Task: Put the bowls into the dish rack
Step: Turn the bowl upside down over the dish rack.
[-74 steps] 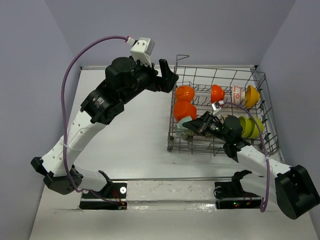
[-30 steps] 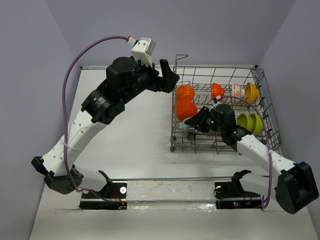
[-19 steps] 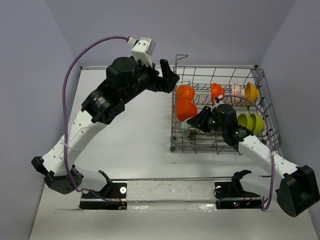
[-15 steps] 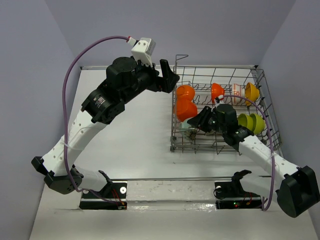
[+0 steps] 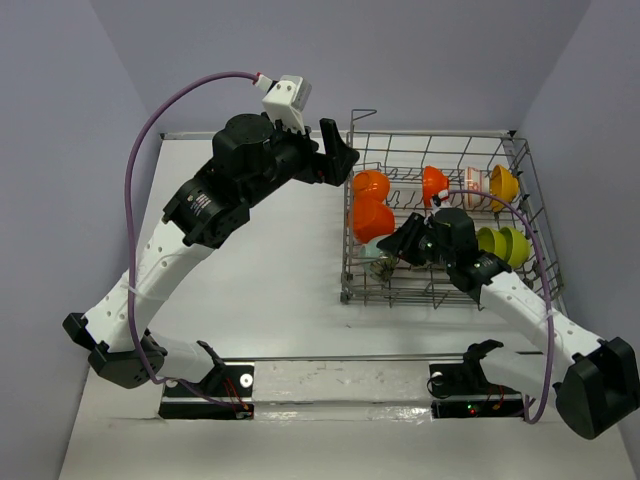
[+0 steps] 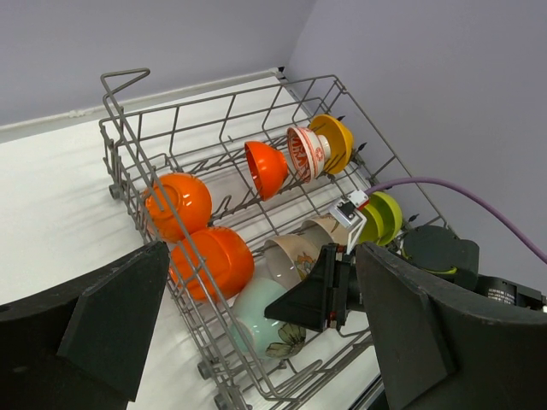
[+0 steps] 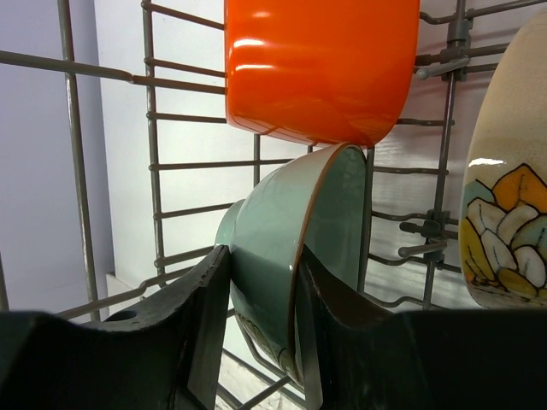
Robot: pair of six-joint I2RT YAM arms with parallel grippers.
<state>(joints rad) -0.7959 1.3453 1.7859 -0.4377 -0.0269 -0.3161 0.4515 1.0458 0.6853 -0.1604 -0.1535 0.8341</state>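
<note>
the dish rack [image 5: 430,134] sits at about 2 o'clock on the table [image 5: 260,300], with most bowls already standing between its tines. the right gripper [image 7: 261,273] is down in the rack's 8 o'clock corner, its fingers open around the rim of the teal-grey bowl [image 7: 265,226], one pad on the outer wall and one inside. that bowl stands on edge, its mouth facing 3 o'clock in the wrist view, and its top rim lies right under the red-orange bowl [image 7: 316,68], close enough that i cannot tell whether they touch. an upright wire [image 7: 367,222] runs just beside its rim. the leaf-patterned bowl [image 7: 513,213] stands near at 3 o'clock. the left gripper [image 5: 335,152] hovers at the rack's 10 o'clock corner, fingers spread wide, holding nothing

my read of the risks: if the pinch opened before the bowl was seated against a tine, the glossy bowl could roll flat or tip onto the leaf-patterned one. pulling out at an angle could snag a finger on the wire or nudge the red-orange bowl loose
</note>
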